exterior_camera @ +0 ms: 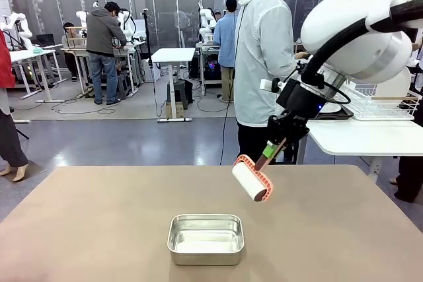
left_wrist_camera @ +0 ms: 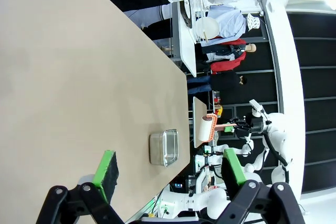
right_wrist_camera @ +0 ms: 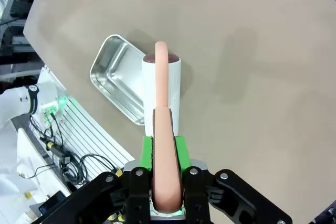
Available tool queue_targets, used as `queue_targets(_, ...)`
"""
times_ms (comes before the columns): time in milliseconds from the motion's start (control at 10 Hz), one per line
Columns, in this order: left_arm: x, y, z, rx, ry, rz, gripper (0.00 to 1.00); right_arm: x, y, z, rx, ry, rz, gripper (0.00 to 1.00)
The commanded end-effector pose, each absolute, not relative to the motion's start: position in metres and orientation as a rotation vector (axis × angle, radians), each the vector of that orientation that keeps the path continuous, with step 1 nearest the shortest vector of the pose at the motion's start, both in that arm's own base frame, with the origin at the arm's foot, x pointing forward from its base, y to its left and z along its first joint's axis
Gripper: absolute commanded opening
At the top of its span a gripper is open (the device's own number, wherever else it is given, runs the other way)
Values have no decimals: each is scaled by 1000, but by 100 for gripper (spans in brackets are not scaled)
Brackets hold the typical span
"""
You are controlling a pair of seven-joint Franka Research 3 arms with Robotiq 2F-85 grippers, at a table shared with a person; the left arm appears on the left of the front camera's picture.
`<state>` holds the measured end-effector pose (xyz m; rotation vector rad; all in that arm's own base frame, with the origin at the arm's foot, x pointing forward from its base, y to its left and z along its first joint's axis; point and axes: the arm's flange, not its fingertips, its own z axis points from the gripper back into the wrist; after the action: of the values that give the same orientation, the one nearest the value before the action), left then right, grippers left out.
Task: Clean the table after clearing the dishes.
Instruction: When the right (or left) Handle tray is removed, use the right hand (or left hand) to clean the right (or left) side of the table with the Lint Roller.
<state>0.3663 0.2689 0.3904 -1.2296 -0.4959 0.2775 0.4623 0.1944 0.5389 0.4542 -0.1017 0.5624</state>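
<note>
Right gripper point(right_wrist_camera: 164, 148): jaws clamped on the salmon handle point(right_wrist_camera: 167, 177) of a lint roller point(right_wrist_camera: 161, 87), green pads pressed to both sides of the handle. The white roll points away from the fingers towards 12 o'clock and hangs over the table point(right_wrist_camera: 252, 51). A steel pan point(right_wrist_camera: 118, 74) lies at 10 o'clock from the roll, partly hidden behind it.

Front view: the right gripper point(exterior_camera: 272, 150) reaches in from 3 o'clock. The lint roller point(exterior_camera: 251, 179) tilts down towards 7 o'clock, at 1 o'clock from the steel pan point(exterior_camera: 205, 238), which rests on the near middle of the table point(exterior_camera: 99, 229).

Left gripper point(left_wrist_camera: 169, 169): jaws wide apart, green pads point(left_wrist_camera: 107, 169) holding nothing, over the table point(left_wrist_camera: 63, 77). The steel pan point(left_wrist_camera: 164, 147) sits at 12 o'clock from the gap. A person point(exterior_camera: 263, 51) stands at the far side.
</note>
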Motion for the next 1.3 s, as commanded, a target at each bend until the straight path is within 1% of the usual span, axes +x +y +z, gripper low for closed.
queue_targets(0, 363, 269, 395, -1233, -491, 288, 100, 467, 196, 543, 442, -89, 572, 14)
queue_targets(100, 363, 269, 395, -1233, -491, 288, 100, 462, 194, 539, 454, -102, 562, 20)
queue_targets(200, 363, 269, 395, -1233, -491, 288, 100, 470, 183, 527, 530, -101, 430, 20)
queue_targets(300, 363, 269, 395, -1233, -491, 288, 100, 480, 164, 513, 533, -115, 330, 20)
queue_targets(400, 363, 269, 395, -1233, -491, 288, 100, 484, 148, 502, 574, -108, 230, 20)
queue_targets(700, 363, 269, 395, -1233, -491, 288, 100, 491, 116, 465, 711, -80, 36, 20)
queue_targets(1000, 363, 269, 395, -1233, -491, 288, 100, 510, 114, 421, 742, -25, -36, 20)
queue_targets(1200, 363, 269, 395, -1233, -491, 288, 100, 521, 111, 400, 750, -27, -43, 20)
